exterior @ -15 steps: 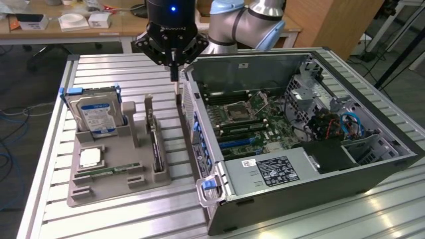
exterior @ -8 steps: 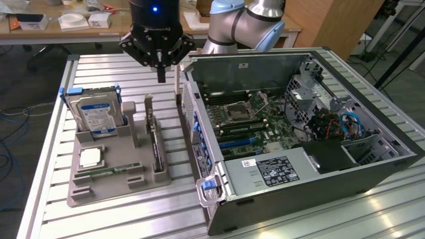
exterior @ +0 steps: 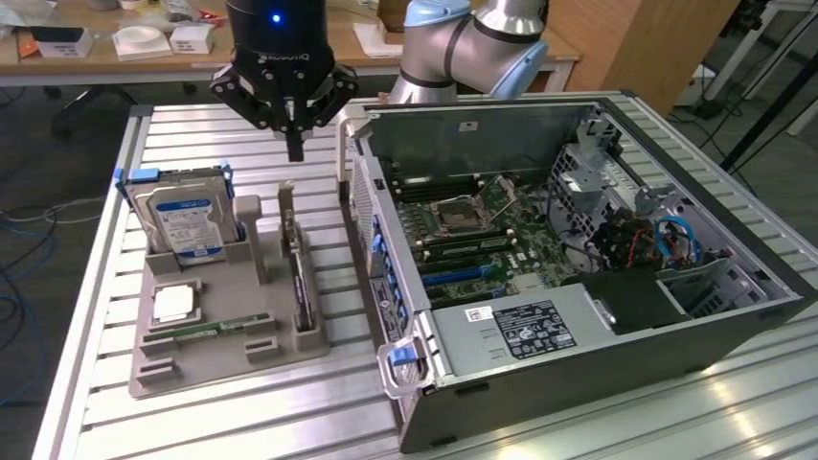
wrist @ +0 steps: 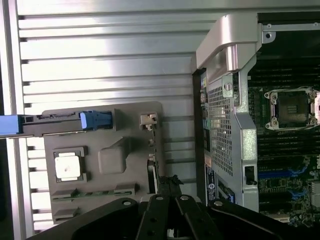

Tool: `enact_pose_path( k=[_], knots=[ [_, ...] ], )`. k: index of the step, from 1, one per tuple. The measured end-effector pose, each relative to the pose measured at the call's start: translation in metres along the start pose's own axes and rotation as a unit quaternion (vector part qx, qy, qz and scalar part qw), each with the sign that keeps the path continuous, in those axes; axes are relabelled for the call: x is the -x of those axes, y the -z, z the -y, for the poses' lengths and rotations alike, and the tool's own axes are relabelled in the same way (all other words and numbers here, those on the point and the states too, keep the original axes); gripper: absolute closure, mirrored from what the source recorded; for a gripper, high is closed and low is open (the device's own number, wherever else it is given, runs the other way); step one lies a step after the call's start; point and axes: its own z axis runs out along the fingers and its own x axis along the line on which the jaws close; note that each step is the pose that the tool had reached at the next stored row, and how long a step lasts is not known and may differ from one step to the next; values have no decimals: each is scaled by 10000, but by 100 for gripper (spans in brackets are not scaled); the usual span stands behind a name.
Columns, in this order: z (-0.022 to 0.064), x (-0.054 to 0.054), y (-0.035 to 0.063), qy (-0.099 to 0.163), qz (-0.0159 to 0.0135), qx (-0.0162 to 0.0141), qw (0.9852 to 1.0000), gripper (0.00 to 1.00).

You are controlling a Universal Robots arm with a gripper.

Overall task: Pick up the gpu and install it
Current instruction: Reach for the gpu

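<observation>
Exterior view: slatted metal surface [exterior: 192, 134], silver, ribs running the long way. A grey moulded tray [exterior: 217, 369] sits on it toward the exterior view's left, and an open computer case [exterior: 576, 374] lies on its side just beside it to the right, motherboard [exterior: 499, 230] exposed. The gpu [exterior: 301, 283] stands on edge in the tray slot nearest the case, its silver end bracket at the far end. It is untouched and not yet in the case. Same tray: a hard drive [exterior: 186, 225] with a blue-white label standing upright, a processor chip [exterior: 175, 302] lying flat, and a narrow green memory stick [exterior: 211, 329] in a low slot. The gripper [exterior: 295, 149] hangs above the far end of the tray, over the bracket end of the gpu and apart from it, fingers together at a single point and holding nothing. The grey-blue arm [exterior: 473, 43] rises behind the case. Room: a wooden desk [exterior: 128, 62] behind the surface with small white boxes [exterior: 141, 40], a wooden cabinet [exterior: 639, 43] at the back right, and blue cables [exterior: 19, 230] on the floor at left. Wrist view, looking down: gripper [wrist: 167, 182] over the gpu [wrist: 152, 172], seen edge-on in the tray [wrist: 130, 115], with bare surface [wrist: 100, 60] beyond and the case wall [wrist: 225, 35] alongside.
</observation>
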Motion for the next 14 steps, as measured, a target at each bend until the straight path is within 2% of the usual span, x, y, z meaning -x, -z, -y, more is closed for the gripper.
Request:
enact_pose_path(
  k=[3,4,5,7,8,9,14],
  knots=[
    [0,0,0,0,0,0,10000,89],
    [0,0,1,0,0,0,10000,83],
    [0,-1,0,0,0,0,10000,83],
    [0,-1,1,0,0,0,10000,71],
    [0,0,1,0,0,0,10000,71],
    [0,0,0,0,0,0,10000,64],
    [1,-2,-11,0,1,-1,10000,64]
  ],
)
